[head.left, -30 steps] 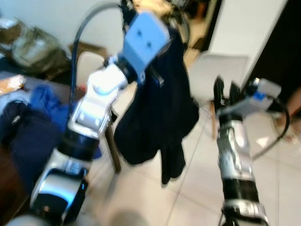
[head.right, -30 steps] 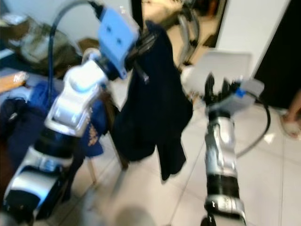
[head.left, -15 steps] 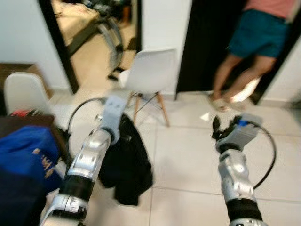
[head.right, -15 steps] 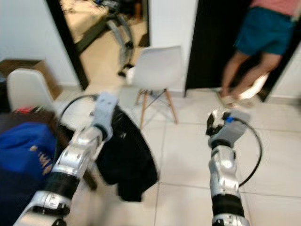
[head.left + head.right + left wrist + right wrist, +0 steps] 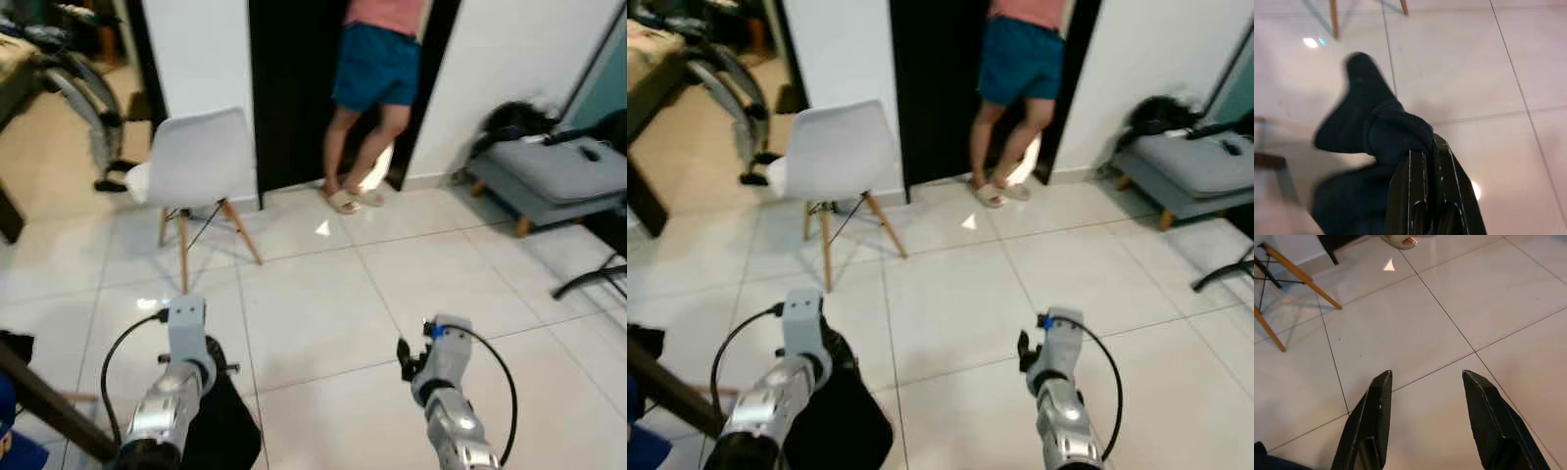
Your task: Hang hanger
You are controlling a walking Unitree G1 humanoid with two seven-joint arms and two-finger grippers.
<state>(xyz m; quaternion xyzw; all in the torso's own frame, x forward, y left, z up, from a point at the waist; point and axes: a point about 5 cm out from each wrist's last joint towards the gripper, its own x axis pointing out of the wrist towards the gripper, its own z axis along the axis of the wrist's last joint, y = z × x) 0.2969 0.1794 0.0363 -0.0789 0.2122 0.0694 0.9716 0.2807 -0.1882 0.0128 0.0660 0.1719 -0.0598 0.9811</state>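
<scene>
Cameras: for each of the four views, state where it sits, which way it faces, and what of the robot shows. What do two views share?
Left eye: on the head, facing forward and down at the tiled floor; both silver arms show.
Right eye: beside it, same scene.
Left wrist: along the left gripper, shut on a dark garment.
Right wrist: along the right gripper, open above floor.
Shared: the white chair, whole from the eyes, only its legs from the wrists.

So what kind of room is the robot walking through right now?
Most likely a living area in a home: glossy white tiled floor, a white moulded chair on wooden legs, a grey upholstered footstool by the wall, and a person in shorts and sandals standing at a dark doorway.
</scene>
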